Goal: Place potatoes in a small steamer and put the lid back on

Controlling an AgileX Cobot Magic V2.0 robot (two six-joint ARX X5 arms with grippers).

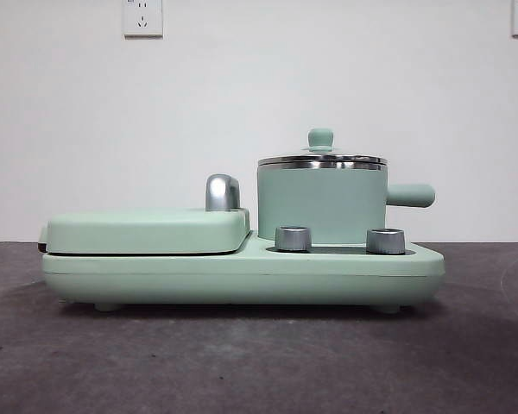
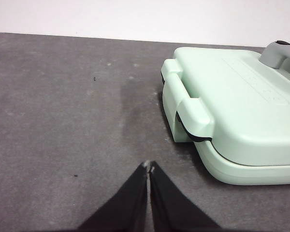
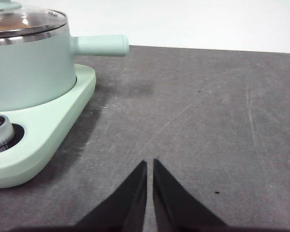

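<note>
Beside griddle cover, lid on steamer

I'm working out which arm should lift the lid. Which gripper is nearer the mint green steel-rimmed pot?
Right. The right gripper rests low over the table beside the mint green steel-rimmed pot, on its handle side. The left gripper sits at the appliance's far end, by the flat griddle cover.

Items I am failing to see fully:
- Small steamer: the lid is covering it, so I am reading nothing of its inside; the right wrist view is cutting both off at the edge.
- Griddle cover: the left wrist view is cropping its far side and chrome handle.
- Wall sockets: the front view's top edge is clipping them.
</note>
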